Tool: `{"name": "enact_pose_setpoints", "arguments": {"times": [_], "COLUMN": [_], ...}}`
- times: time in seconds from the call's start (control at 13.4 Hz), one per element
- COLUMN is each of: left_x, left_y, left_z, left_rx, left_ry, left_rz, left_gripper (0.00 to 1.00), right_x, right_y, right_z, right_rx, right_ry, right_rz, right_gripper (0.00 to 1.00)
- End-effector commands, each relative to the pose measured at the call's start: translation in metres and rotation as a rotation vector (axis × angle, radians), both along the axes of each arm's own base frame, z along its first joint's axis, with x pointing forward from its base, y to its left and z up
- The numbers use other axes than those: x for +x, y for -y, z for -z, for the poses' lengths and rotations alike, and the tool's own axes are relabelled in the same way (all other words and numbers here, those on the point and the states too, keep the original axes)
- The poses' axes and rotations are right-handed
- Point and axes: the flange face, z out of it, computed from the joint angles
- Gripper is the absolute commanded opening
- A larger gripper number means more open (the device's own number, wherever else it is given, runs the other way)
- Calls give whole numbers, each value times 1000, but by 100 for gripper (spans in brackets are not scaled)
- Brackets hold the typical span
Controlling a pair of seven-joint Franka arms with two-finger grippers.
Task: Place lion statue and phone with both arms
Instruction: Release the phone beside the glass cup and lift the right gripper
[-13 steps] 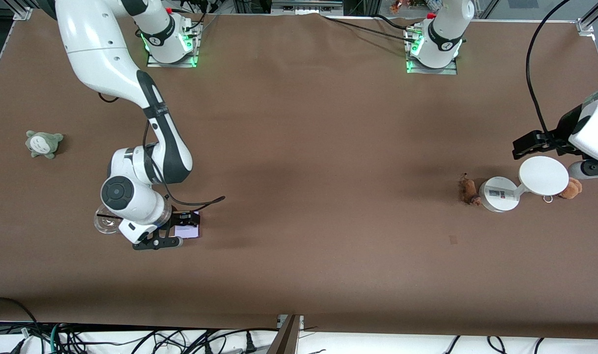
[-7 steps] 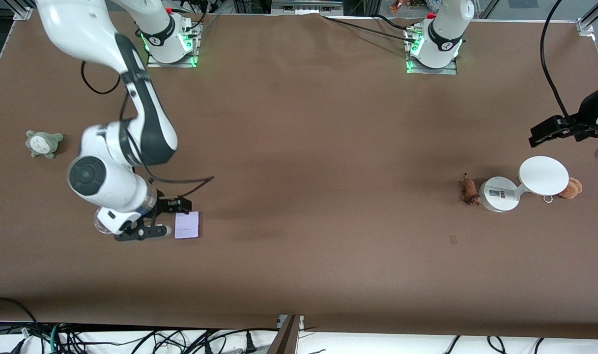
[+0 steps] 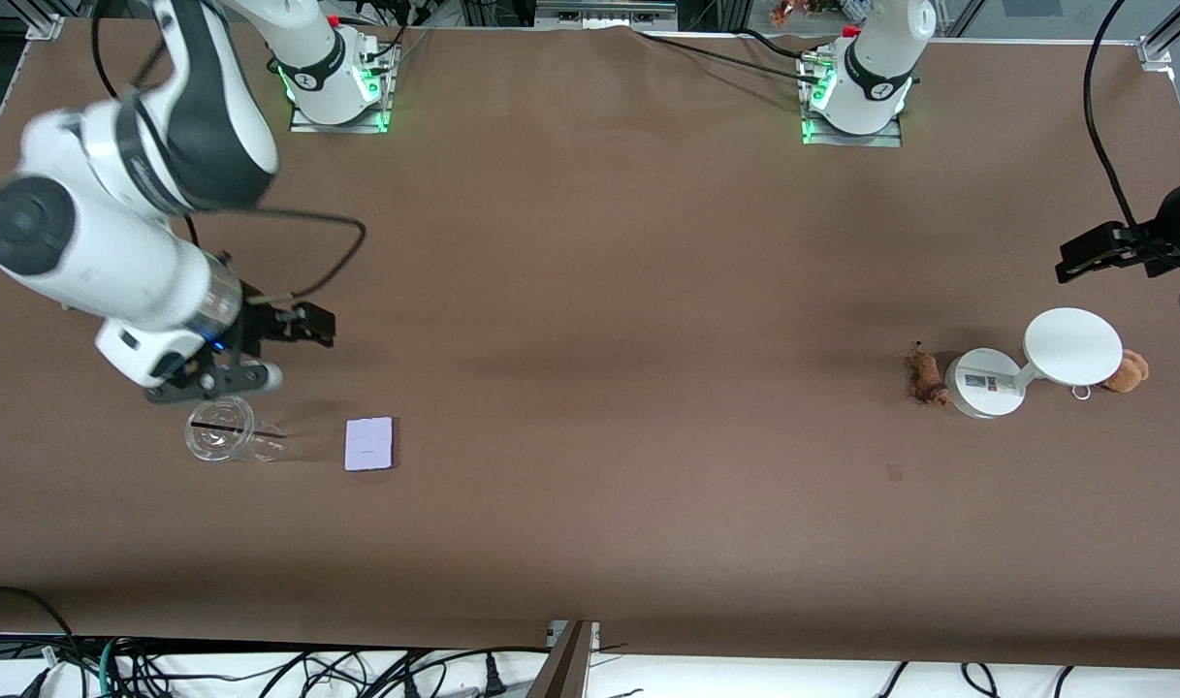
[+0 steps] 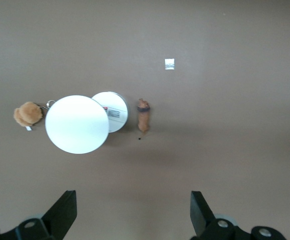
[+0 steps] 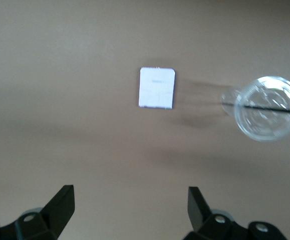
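Phone (image 3: 369,444) flat on worktop (image 3: 590,504) beside clear cup (image 3: 221,441). Lion statue (image 3: 925,377) just beside white stand (image 3: 982,383). Right tool (image 3: 260,349) wide open, empty, up over worktop. Left tool (image 3: 1099,254) wide open, empty.

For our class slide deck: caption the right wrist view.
Open right end effector hovers above the phone lying flat beside a clear plastic cup on the table.

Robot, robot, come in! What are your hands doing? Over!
Right gripper open, empty, above table. Left gripper open, empty. Phone flat on table. Lion statue beside white stand.
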Motion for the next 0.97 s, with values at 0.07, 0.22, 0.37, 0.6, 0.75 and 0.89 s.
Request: {"name": "enact_pose_setpoints", "arguments": {"times": [0.07, 0.22, 0.37, 0.6, 0.75, 0.89], "left_x": [-13, -9, -7, -6, -6, -6], "left_y": [-4, -11, -11, -11, -11, -11], "left_z": [1, 5, 7, 6, 7, 7], "left_rx": [-30, -32, -33, -30, -27, -29], "left_ry": [-10, -17, -19, -17, -21, -21], "left_rz": [5, -4, -6, -6, -4, -4], "left_gripper": [100, 100, 100, 100, 100, 100], "right_x": [-33, -48, -55, -54, -53, -51], "right_y": [35, 47, 54, 55, 56, 57], "right_z": [-54, -79, -92, -95, -94, -91], "right_rx": [-2, 2, 3, 5, 4, 5], "right_ry": [-17, -17, -17, -10, -9, -12], "right_rz": [15, 22, 28, 30, 28, 33], "right_gripper": [100, 100, 100, 100, 100, 100]}}
